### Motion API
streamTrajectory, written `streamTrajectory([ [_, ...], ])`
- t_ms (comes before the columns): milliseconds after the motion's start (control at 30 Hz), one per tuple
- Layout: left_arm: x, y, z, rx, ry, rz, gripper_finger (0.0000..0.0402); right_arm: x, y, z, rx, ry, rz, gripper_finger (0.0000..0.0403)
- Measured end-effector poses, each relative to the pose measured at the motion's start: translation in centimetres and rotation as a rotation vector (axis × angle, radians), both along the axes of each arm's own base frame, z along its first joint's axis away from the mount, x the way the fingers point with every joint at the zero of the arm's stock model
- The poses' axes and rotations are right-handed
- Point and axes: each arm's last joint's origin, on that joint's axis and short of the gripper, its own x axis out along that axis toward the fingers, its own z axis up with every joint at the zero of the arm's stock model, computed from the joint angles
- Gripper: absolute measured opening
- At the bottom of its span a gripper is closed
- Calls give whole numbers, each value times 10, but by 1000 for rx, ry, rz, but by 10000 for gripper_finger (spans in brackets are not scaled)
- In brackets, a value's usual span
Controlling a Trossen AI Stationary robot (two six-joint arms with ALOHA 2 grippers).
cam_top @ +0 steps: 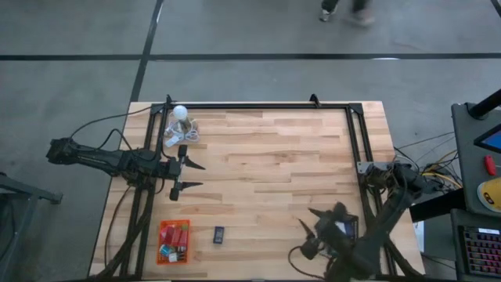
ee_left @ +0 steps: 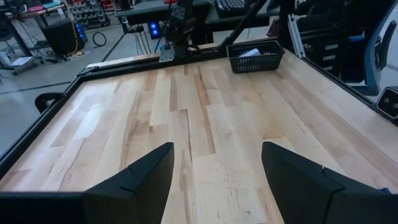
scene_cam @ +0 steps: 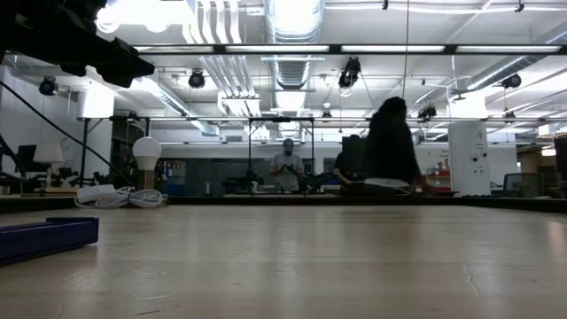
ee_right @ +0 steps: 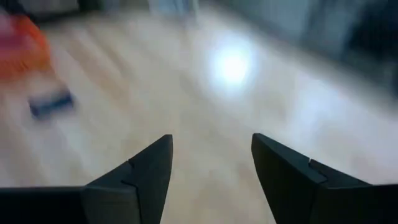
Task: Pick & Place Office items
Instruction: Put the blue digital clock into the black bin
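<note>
Several small office items, red, green and white, lie in an orange tray [cam_top: 174, 241] near the table's near-left corner. A navy rectangular piece [cam_top: 219, 233] rests flat on the wood just to the tray's right; it shows in the low view [scene_cam: 44, 237] and, blurred, in the right wrist view [ee_right: 51, 102]. My left gripper [cam_top: 197, 175] hovers open over the table's left part, touching nothing [ee_left: 214, 149]. My right gripper [cam_top: 311, 221] is open above the near-right area [ee_right: 211, 140], pointing toward bare wood, with the navy piece and the orange tray [ee_right: 25, 37] off to the left of its view.
A black ribbed tray [ee_left: 255, 56] sits at the near-right under my right arm [cam_top: 346, 229]. A white bulb [cam_top: 180, 113] with coiled cord [cam_top: 180, 133] stands at the far left. A black frame [cam_top: 258, 105] rims the table. Bare wood fills the middle. People stand beyond the table.
</note>
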Motion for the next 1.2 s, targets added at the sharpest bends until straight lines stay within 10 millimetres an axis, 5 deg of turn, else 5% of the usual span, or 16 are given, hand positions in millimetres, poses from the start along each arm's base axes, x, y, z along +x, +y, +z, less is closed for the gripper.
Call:
streamTrajectory([
  [200, 0, 0, 0, 0, 1, 0, 248, 42, -10, -7, -462, -227, 146, 215],
  [367, 0, 0, 0, 0, 0, 0, 248, 62, -24, -8, -511, -135, 118, 215],
  [633, 0, 0, 0, 0, 0, 0, 248, 83, -12, -10, -465, 3, 213, 215],
  [767, 0, 0, 0, 0, 0, 0, 248, 111, 1, -5, -353, 45, 421, 227],
  [867, 0, 0, 0, 0, 0, 0, 248, 131, -1, 1, -427, 41, 527, 246],
  [1200, 0, 0, 0, 0, 0, 1, 248, 200, -92, 7, -329, 10, 793, 263],
])
